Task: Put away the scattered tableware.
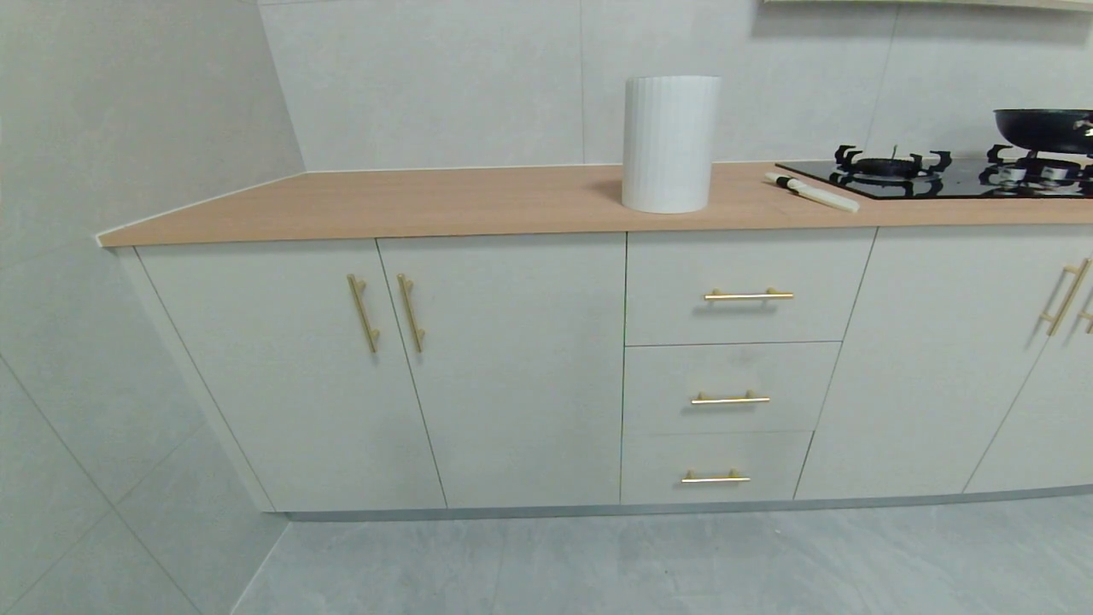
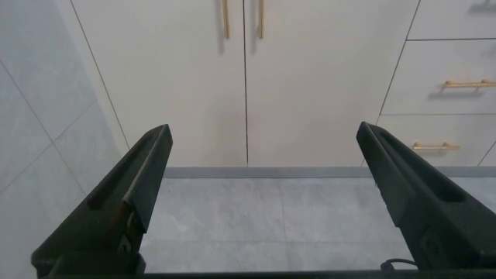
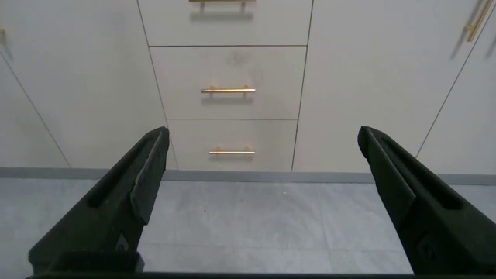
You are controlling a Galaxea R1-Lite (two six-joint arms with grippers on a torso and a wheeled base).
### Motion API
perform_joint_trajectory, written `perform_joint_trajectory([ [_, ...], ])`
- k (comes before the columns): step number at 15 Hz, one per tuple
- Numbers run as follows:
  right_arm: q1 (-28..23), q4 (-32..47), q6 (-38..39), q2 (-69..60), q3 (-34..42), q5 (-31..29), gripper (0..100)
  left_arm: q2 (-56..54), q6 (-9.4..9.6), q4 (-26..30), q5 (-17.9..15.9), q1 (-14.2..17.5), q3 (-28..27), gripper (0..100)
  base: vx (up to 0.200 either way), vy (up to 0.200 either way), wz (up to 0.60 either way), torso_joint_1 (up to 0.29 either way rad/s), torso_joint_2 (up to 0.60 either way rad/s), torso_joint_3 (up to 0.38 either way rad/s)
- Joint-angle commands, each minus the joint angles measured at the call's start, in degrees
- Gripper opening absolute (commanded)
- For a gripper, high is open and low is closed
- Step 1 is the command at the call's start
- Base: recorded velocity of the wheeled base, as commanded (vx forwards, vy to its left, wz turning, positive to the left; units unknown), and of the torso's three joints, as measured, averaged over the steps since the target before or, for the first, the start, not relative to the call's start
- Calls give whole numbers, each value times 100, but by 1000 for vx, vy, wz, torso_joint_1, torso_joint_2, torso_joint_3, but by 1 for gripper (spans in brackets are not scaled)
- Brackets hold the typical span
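A pale, long utensil [image 1: 811, 192] lies on the wooden countertop [image 1: 427, 205], just in front of the hob's left edge. To its left stands a tall white ribbed cylinder container [image 1: 670, 143], upright. My left gripper [image 2: 263, 132] is open and holds nothing; it hangs low above the floor, facing the double cabinet doors [image 2: 244, 70]. My right gripper [image 3: 263, 133] is also open and bare, low before the stack of drawers [image 3: 229, 81]. Both grippers are well below the countertop.
A black glass hob [image 1: 948, 175] with a dark pan [image 1: 1046, 128] sits at the counter's right end. Below are three drawers with gold handles [image 1: 747, 295] and cabinet doors either side. A tiled wall closes the left side; grey floor tiles [image 1: 598, 564] lie in front.
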Motion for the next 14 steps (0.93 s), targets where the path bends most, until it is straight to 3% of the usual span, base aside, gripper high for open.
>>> perform_joint_trajectory([
  [1, 4, 0, -4, 20, 0, 2, 100, 2, -13, -1, 2, -2, 0, 100, 0, 0, 0, 0, 0, 0],
  [14, 4, 0, 13, 11, 0, 2, 100, 2, -13, -1, 2, -2, 0, 100, 200, 0, 0, 2, 2, 4],
])
